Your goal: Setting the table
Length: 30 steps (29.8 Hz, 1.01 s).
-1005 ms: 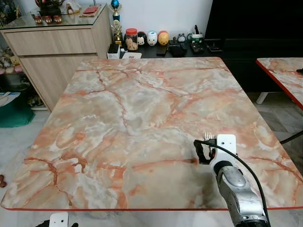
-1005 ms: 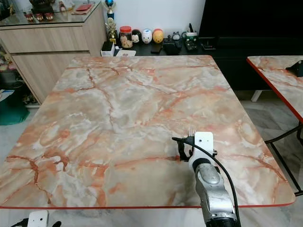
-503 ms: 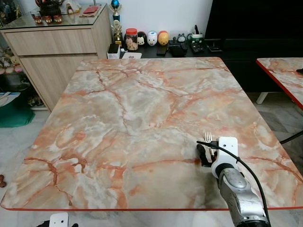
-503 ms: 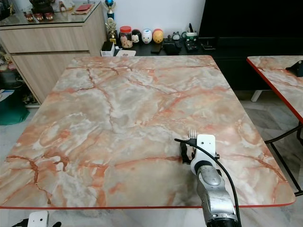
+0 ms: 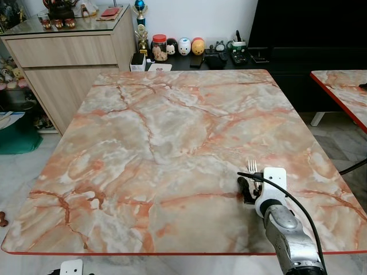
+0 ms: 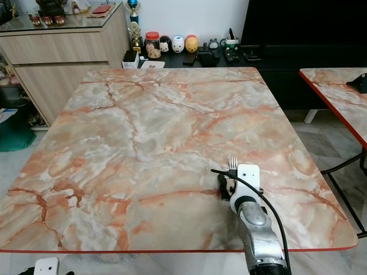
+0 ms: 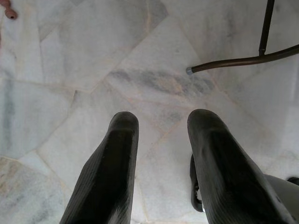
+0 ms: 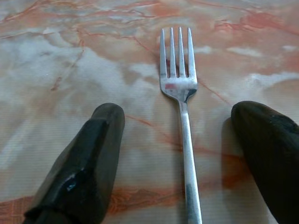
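**Fork down, rest of the setting not begun**

Progress: one piece laid so far. Marble table [image 5: 172,137] carries just the fork [image 8: 180,88], near the right front edge. No plate, knife or glass on it, so most of the setting looks left to do.

Left to right:
- Left gripper [image 7: 161,140] hangs idle below the table's front edge, aimed at the tiled floor. Fingers spread, nothing between them.
- Right gripper [image 8: 180,144] sits low over the tabletop near the front right, silver forearm reaching in from the near edge. Fingers wide apart, gripping nothing.
- Fork lies flat on the marble in the gap between the two fingers, handle running back toward the wrist, tines past the fingertips, pointing away from the robot. Neither finger touches it; judged released.
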{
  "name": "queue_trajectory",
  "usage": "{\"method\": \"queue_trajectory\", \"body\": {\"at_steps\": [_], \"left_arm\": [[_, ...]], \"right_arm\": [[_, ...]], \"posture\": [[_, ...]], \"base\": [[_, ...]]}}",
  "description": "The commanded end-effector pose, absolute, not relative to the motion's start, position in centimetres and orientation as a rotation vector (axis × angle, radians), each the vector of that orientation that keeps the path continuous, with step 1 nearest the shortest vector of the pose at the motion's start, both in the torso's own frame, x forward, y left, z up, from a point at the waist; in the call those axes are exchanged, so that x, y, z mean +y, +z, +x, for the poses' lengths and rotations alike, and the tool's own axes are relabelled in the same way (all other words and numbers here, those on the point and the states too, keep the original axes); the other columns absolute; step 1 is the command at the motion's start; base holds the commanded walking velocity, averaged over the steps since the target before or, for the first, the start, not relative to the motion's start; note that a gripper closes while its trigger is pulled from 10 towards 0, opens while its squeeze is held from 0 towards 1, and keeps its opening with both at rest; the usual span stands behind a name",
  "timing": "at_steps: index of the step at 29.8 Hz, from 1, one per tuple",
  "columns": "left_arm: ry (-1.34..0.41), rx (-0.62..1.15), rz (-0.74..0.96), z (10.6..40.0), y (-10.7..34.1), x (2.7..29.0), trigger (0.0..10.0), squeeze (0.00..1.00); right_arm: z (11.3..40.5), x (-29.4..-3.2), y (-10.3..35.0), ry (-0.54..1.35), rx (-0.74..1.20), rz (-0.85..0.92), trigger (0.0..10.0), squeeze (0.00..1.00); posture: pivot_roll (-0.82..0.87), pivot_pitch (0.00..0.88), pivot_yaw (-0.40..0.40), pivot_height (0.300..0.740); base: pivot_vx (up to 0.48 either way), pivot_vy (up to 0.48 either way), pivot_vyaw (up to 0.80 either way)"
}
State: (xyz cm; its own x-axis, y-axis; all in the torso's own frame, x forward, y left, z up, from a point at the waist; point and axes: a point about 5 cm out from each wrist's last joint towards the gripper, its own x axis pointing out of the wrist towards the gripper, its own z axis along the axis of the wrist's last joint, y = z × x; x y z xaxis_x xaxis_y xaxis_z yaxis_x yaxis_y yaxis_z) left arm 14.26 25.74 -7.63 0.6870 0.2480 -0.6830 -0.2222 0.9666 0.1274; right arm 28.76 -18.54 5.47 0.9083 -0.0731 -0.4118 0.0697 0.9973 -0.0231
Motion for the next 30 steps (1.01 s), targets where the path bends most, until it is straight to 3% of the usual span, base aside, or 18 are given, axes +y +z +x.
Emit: {"method": "queue_trajectory", "body": {"at_steps": [1, 30], "left_arm": [[0.26, 0.799, 0.044, 13.79, -7.89, 25.73, 10.0, 0.0], [0.245, 0.804, 0.05, 13.79, -7.98, 25.44, 10.0, 0.0]], "right_arm": [[28.74, -18.85, 5.12, -0.082, 0.451, -0.015, 0.0, 0.0], [29.25, -19.04, 5.56, -0.074, 0.427, -0.019, 0.0, 0.0]], "posture": [[-0.04, 0.0, 0.007, 0.724], [-0.03, 0.0, -0.003, 0.724]], "base": [[0.0, 0.0, 0.0], [0.0, 0.0, 0.0]]}}
